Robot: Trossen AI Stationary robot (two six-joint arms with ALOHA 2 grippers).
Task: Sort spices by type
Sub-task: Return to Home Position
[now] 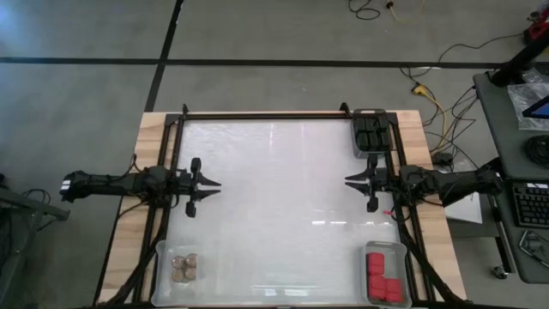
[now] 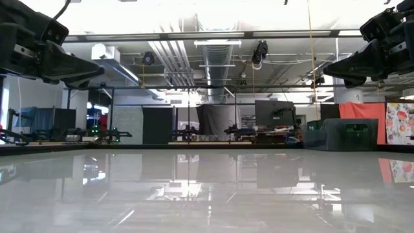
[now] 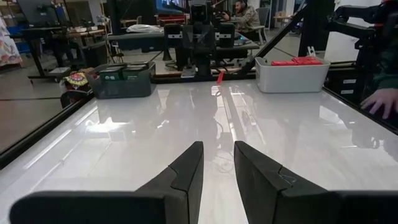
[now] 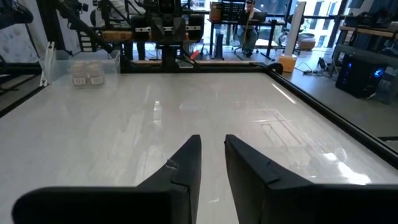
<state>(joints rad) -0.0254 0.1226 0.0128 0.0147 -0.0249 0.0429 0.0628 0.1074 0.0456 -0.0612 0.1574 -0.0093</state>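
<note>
The left gripper (image 1: 214,183) hangs over the left side of the table (image 1: 274,197), fingers a little apart, holding nothing. The right gripper (image 1: 350,180) faces it, just the same. The brown-lidded jars (image 1: 184,268), red jars (image 1: 382,276) and black jars (image 1: 371,130) each sit in their own bins (image 1: 160,262). To go home well, I think both arms should pull back slowly and keep high above the bins.

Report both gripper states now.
Left gripper: jaws slightly open, holding nothing, over the table's left side.
Right gripper: jaws slightly open, holding nothing, over the table's right side.
</note>
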